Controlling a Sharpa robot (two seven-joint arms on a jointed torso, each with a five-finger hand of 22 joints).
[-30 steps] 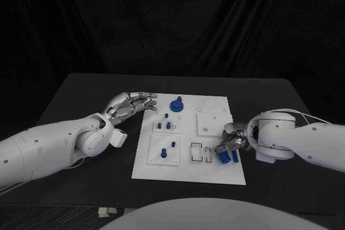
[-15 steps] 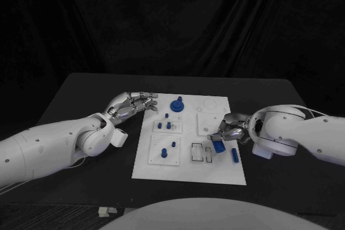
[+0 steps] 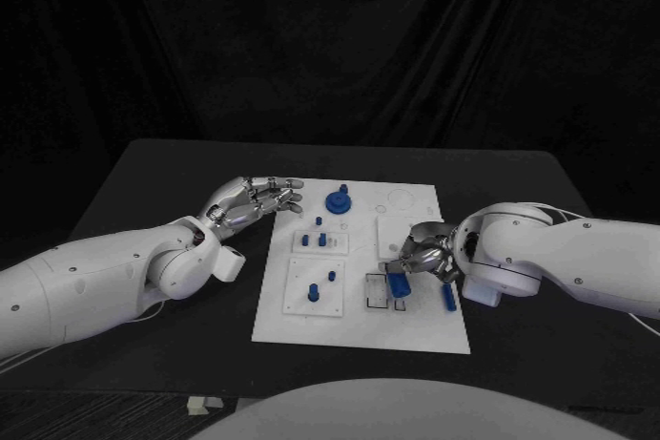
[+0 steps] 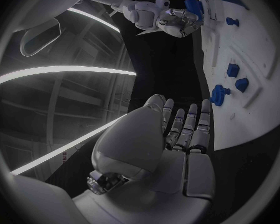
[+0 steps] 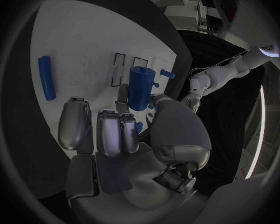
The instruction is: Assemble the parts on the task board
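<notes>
Right hand [image 3: 429, 257] pinches a blue cylinder [image 5: 140, 87] roughly level at its fingertips, over the rectangular slots [image 3: 383, 292] of the task board [image 3: 360, 329]. The part looks rigid, light and smooth: likely slippery, best held across its sides. A blue bar [image 3: 448, 298] lies just beside. Fingers hide part of the cylinder. Left hand [image 3: 252, 201] hovers empty, fingers loosely curled, at the board's far edge.

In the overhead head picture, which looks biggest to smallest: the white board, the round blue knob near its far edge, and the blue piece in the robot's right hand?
1. The task board, by far the largest.
2 and 3. The round blue knob and the blue piece held by the right hand look alike in size; fingers partly hide the piece, so I won't rank them.
</notes>
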